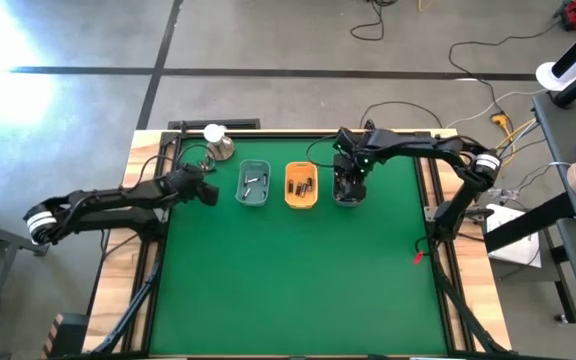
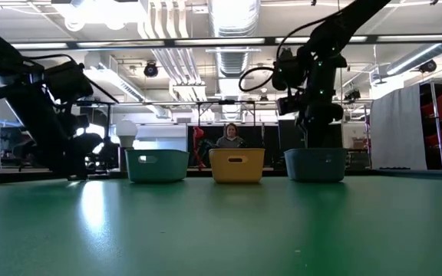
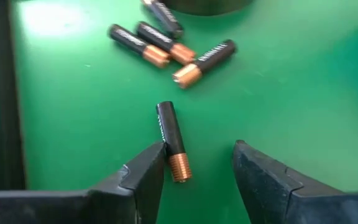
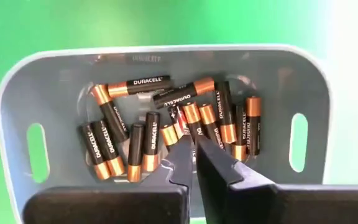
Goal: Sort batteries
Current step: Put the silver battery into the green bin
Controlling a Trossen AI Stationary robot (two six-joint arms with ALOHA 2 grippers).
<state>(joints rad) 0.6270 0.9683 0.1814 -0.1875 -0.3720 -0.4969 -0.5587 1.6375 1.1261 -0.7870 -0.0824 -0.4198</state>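
Note:
My left gripper [image 3: 197, 152] is open, low over the green mat at the far left [image 1: 208, 192]. One black battery with a coppery end [image 3: 171, 140] lies flat between its fingers, close to one fingertip [image 3: 154, 163]. Several more batteries [image 3: 166, 43] lie loose on the mat beyond it. My right gripper [image 4: 194, 143] is shut and hangs pointing down above a grey tray [image 4: 166, 53] that holds several black-and-copper batteries [image 4: 142, 143]. In the high view, that tray is hidden under my right gripper [image 1: 348, 190]. My left gripper: one fingertip [image 3: 157, 155] stands right beside the coppery end [image 3: 179, 168] of the lone battery. I cannot tell whether it touches. The battery lies flat on the mat, along the fingers' direction.
A grey-teal tray [image 1: 253, 184] and an orange tray [image 1: 301, 186] stand in a row between the two grippers, each with a few batteries. A metal dome with a white ball [image 1: 216, 143] sits at the far left. A person [image 2: 229, 136] sits beyond the table.

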